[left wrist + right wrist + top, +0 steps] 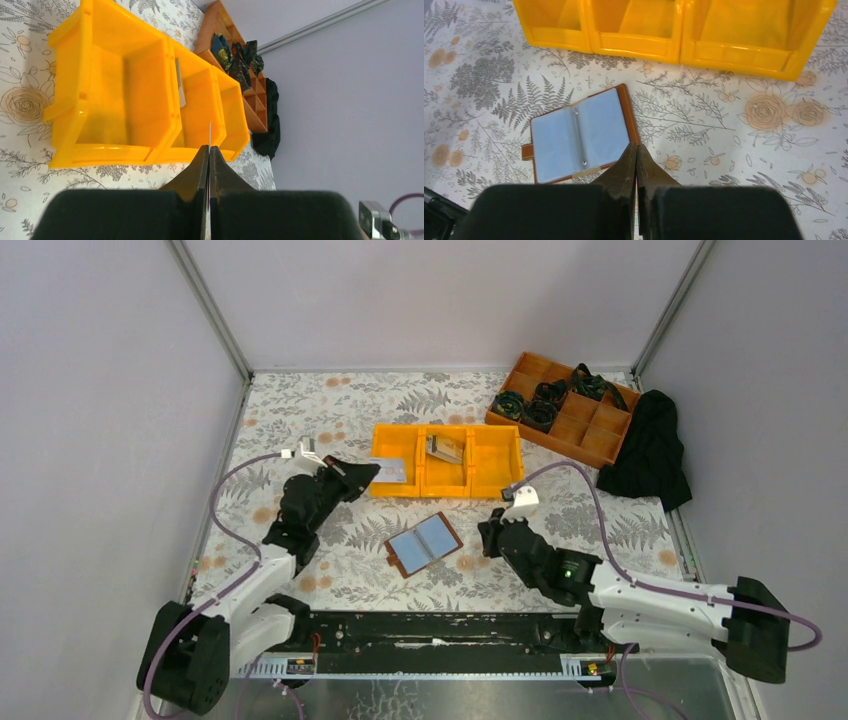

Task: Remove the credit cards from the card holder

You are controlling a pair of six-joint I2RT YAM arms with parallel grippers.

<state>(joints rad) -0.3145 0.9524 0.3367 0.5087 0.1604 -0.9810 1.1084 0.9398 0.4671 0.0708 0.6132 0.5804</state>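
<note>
Pinched edge-on in your shut left gripper point(209, 150) at mid-frame, the card point(210, 132) may slip and miss the yellow bin point(67, 50); your right gripper point(636, 149) is closed, seemingly empty.

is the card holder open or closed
Open: the card holder lies spread flat, both pale sleeve pages facing up on either side of the centre binding.

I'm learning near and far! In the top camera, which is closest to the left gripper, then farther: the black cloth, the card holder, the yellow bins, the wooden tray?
From the left gripper:
1. Yellow bins, right at its tips.
2. Card holder, open, table middle.
3. Wooden tray, back right.
4. Black cloth, far right.
</note>
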